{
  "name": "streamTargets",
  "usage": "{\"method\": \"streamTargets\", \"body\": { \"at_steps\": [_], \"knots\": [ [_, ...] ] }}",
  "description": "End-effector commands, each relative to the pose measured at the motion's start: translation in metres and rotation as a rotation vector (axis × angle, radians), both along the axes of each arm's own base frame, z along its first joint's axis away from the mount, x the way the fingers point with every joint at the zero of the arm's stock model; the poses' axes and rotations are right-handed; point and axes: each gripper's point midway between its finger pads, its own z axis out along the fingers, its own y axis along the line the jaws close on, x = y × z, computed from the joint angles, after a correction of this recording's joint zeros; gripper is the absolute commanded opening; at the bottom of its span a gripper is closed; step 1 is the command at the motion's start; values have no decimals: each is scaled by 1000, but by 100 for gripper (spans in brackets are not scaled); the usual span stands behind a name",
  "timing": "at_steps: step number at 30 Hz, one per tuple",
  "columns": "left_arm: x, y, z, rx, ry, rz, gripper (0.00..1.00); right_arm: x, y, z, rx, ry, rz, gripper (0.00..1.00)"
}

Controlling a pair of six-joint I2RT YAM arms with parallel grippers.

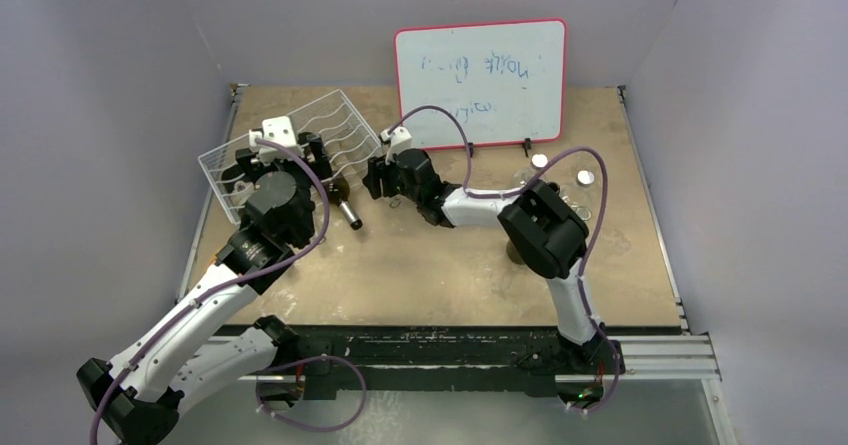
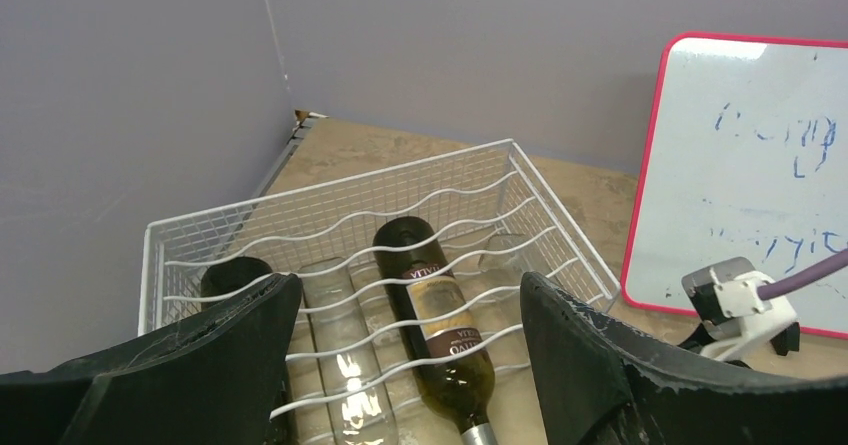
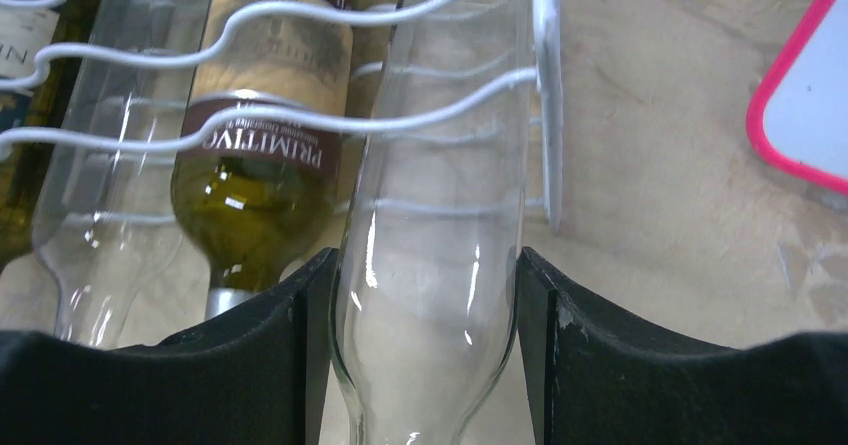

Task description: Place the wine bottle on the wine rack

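The white wire wine rack stands at the table's back left; it also shows in the left wrist view and the right wrist view. My right gripper is shut on a clear glass wine bottle near its shoulder, the body lying inside the rack's rightmost slot under the wavy rods. A green labelled bottle lies in the slot beside it, also seen from the left wrist. My left gripper is open and empty above the rack's front.
Another clear bottle and a dark bottle lie in the rack's left slots. A red-framed whiteboard stands at the back. Clear glass items stand at the right, beside my right arm.
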Motion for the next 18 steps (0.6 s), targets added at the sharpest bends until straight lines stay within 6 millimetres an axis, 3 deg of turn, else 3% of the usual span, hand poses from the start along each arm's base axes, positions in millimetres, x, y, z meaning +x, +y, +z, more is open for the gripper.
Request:
{"method": "streamTargets", "body": {
  "at_steps": [1, 14, 18],
  "knots": [
    [0, 3, 11, -45, -50, 19, 80, 36, 29, 106, 226, -267, -44, 0],
    [3, -4, 6, -39, -36, -16, 80, 62, 59, 86, 193, -307, -14, 0],
    [3, -4, 6, -36, -33, -16, 80, 69, 61, 75, 169, -286, -30, 8]
  ]
}}
